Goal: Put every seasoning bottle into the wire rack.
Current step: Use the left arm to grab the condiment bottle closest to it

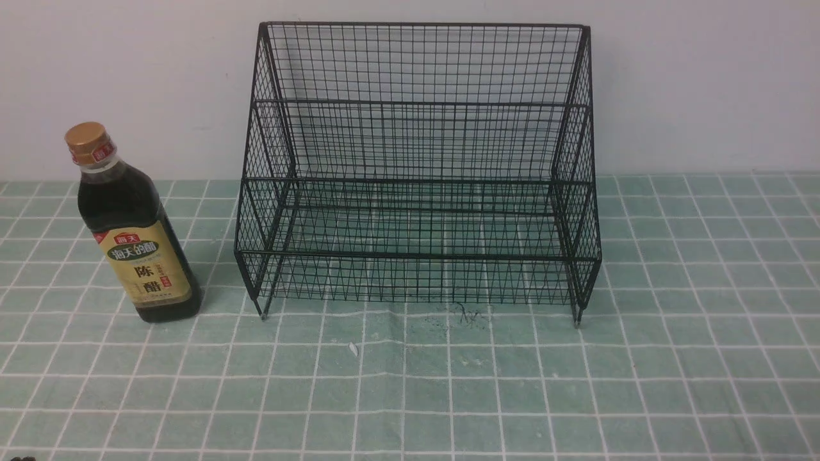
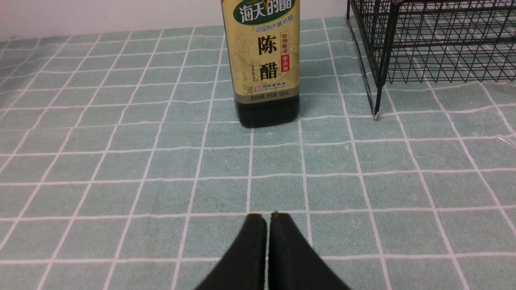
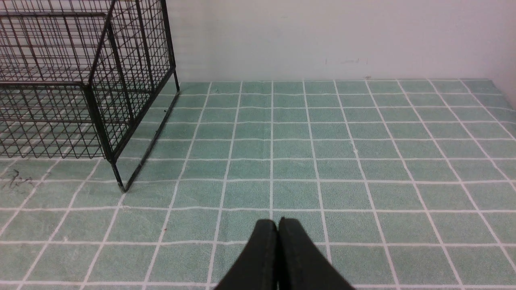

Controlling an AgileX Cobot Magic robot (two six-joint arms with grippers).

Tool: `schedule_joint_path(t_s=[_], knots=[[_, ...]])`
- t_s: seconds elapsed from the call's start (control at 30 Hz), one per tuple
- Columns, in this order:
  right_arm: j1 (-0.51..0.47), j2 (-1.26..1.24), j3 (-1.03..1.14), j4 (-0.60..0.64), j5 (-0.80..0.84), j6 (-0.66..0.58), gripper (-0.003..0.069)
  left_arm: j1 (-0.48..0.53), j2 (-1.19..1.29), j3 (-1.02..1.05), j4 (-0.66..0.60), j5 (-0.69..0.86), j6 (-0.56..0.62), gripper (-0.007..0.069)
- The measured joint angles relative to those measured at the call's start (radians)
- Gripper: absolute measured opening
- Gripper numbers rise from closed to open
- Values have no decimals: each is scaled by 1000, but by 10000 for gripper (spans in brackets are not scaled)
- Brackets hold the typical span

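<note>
The front camera is looking forward and slightly down at the whole wire rack [image 1: 416, 181]. Both wrist cameras are sitting low over the table [image 2: 121, 161], each sharing one rack corner; the left one is facing the seasoning bottle [image 2: 264, 68] closely.

seasoning bottle [image 2: 261, 64] reads 海天的醋 on green band, 陈醋 beneath on yellow

Bottle [image 1: 131, 224] upright on cloth [image 1: 410, 384] — left of rack [image 1: 416, 173], apart.
</note>
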Motion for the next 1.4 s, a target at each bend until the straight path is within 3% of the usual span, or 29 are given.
schedule_joint_path(t_s=[1.07,1.3,1.4], knots=[[0,0,0,0,0,2,-15,0,0,3,25,-27,-3,-6],[0,0,0,0,0,2,-15,0,0,5,-218,-270,-202,-6],[0,0,0,0,0,2,-15,0,0,5,-294,-346,-231,-6]])
